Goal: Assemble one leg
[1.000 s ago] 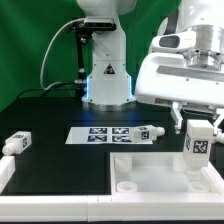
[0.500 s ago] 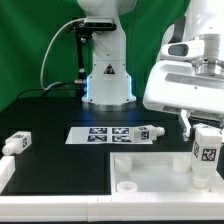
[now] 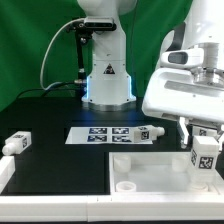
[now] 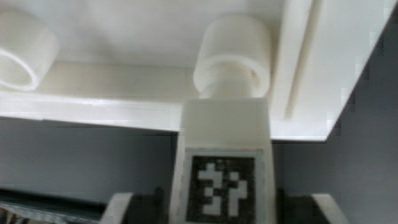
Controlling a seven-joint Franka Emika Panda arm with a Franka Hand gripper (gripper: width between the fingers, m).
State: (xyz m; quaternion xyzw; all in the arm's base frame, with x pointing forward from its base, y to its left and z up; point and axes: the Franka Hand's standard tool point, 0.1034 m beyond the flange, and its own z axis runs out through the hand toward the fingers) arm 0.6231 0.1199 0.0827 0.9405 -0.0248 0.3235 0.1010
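Note:
My gripper (image 3: 203,136) is shut on a leg (image 3: 203,158), a short white peg with a black-and-white tag. It holds the leg upright at the exterior view's right, above the right corner of the large white tray-like part (image 3: 150,165). In the wrist view the held leg (image 4: 222,135) points at a round white post (image 4: 233,52) inside the tray-like part's rim (image 4: 302,70); whether they touch I cannot tell. My gripper (image 4: 221,208) shows only as two white fingers beside the tag.
A second leg (image 3: 151,132) lies at the right end of the marker board (image 3: 100,134). Another leg (image 3: 15,143) lies at the table's left edge. The robot base (image 3: 108,75) stands behind. A second round post (image 4: 25,60) shows in the tray-like part.
My gripper has moved down and a little to the exterior view's right with the leg in it, closer to the tray-like part. Nothing else has moved.

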